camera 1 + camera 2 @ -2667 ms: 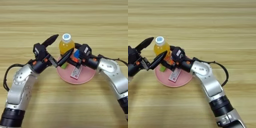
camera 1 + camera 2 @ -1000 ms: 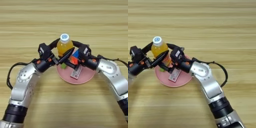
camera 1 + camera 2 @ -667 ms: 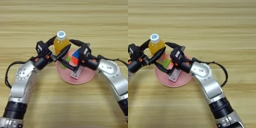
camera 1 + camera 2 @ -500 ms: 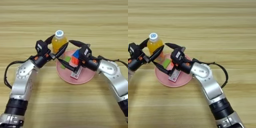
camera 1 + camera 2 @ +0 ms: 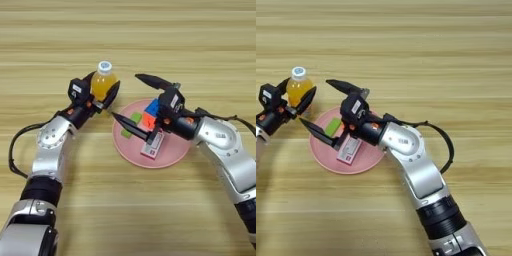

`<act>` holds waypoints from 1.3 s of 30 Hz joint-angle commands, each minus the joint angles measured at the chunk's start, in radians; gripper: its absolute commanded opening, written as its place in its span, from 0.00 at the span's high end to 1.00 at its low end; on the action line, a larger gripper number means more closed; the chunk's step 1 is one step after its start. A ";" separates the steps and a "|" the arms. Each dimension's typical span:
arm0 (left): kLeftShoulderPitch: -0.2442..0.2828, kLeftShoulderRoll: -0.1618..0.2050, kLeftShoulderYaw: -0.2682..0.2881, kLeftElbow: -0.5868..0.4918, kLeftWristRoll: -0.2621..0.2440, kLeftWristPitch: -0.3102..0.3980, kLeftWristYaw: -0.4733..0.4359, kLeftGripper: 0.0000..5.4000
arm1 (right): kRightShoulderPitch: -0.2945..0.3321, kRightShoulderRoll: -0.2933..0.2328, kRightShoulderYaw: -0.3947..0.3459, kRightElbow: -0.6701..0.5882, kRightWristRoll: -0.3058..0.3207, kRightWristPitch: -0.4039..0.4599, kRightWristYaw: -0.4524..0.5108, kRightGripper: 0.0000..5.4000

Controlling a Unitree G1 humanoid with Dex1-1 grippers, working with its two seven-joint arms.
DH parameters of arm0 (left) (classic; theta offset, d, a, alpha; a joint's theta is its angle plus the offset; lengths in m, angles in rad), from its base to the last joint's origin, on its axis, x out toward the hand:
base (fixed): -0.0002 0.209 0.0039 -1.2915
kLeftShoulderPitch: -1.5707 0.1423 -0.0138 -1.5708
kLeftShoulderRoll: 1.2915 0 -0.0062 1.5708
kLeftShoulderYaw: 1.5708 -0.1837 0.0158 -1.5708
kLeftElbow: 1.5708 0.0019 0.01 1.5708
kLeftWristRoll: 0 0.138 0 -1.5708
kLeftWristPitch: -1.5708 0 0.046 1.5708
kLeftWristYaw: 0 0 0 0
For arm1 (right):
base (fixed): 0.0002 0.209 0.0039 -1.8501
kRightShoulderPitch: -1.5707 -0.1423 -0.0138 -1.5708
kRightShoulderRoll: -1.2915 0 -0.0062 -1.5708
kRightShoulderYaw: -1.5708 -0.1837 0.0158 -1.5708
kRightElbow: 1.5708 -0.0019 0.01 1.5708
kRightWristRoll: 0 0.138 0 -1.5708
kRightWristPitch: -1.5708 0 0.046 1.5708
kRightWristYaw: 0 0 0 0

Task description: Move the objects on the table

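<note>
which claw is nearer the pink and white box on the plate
Right. The right claw is open, its fingers spread over the plate, the lower one well above the box. The left claw grips the juice bottle off the plate's left rim.

The left gripper clasps the orange-juice bottle just beyond the pink plate's far-left rim. The right gripper hangs over the plate with its fingers spread wide (one finger past the far rim, one over the left side). On the plate, the green bar lies just beside the pink-and-white card box.
</note>
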 commanded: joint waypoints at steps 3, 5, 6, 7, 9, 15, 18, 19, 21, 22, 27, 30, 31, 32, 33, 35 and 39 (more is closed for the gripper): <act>-0.043 -0.010 0.020 0.021 0.001 -0.046 0.001 0.36 | -0.003 -0.001 -0.008 -0.006 0.005 -0.006 -0.002 0.00; -0.046 -0.012 0.024 0.030 0.001 -0.045 0.001 0.36 | -0.003 -0.001 -0.009 -0.005 0.005 -0.007 -0.002 0.00; -0.048 -0.014 0.026 0.037 0.000 -0.046 0.002 0.36 | -0.003 -0.001 -0.010 -0.005 0.006 -0.007 -0.002 0.00; -0.050 -0.015 0.029 0.048 0.001 -0.047 0.004 0.36 | -0.003 0.000 -0.010 -0.005 0.006 -0.007 -0.002 0.00; -0.055 -0.017 0.035 0.075 0.004 -0.051 0.008 0.36 | -0.003 0.000 -0.010 -0.006 0.006 -0.007 -0.001 0.00; -0.066 -0.020 0.047 0.139 0.011 -0.070 0.016 0.36 | -0.004 -0.003 -0.013 -0.007 0.007 -0.007 0.001 0.00; -0.068 -0.023 0.050 0.156 0.011 -0.074 0.016 0.36 | -0.005 -0.003 -0.015 -0.005 0.008 -0.008 0.002 0.00; -0.069 -0.024 0.050 0.161 0.010 -0.075 0.016 0.36 | -0.006 -0.003 -0.015 -0.004 0.008 -0.008 0.002 0.00; -0.070 -0.027 0.055 0.169 0.007 -0.073 0.017 0.36 | -0.006 -0.004 -0.016 -0.003 0.009 -0.008 0.002 0.00; -0.070 -0.029 0.057 0.174 0.004 -0.071 0.016 0.36 | -0.007 -0.004 -0.016 -0.003 0.009 -0.008 0.003 0.00; -0.072 -0.033 0.065 0.182 0.009 -0.074 0.026 0.36 | -0.008 -0.005 -0.016 -0.001 0.010 -0.009 0.002 0.00; -0.071 -0.033 0.065 0.182 0.013 -0.078 0.031 0.27 | -0.008 -0.004 -0.016 0.000 0.009 -0.010 0.001 0.00; -0.071 -0.033 0.065 0.181 0.012 -0.079 0.029 0.26 | -0.007 -0.003 -0.016 0.001 0.009 -0.011 0.001 0.00; -0.070 -0.034 0.065 0.181 0.011 -0.080 0.029 0.24 | -0.007 -0.002 -0.016 0.002 0.008 -0.011 0.000 0.00; -0.069 -0.034 0.065 0.179 0.010 -0.080 0.029 0.23 | -0.007 -0.002 -0.016 0.003 0.008 -0.012 0.000 0.00; -0.067 -0.036 0.067 0.174 0.007 -0.081 0.029 0.20 | -0.007 -0.002 -0.016 0.006 0.007 -0.013 -0.001 0.00; -0.064 -0.037 0.069 0.170 0.005 -0.081 0.029 0.12 | -0.007 -0.001 -0.017 0.009 0.007 -0.014 -0.002 0.00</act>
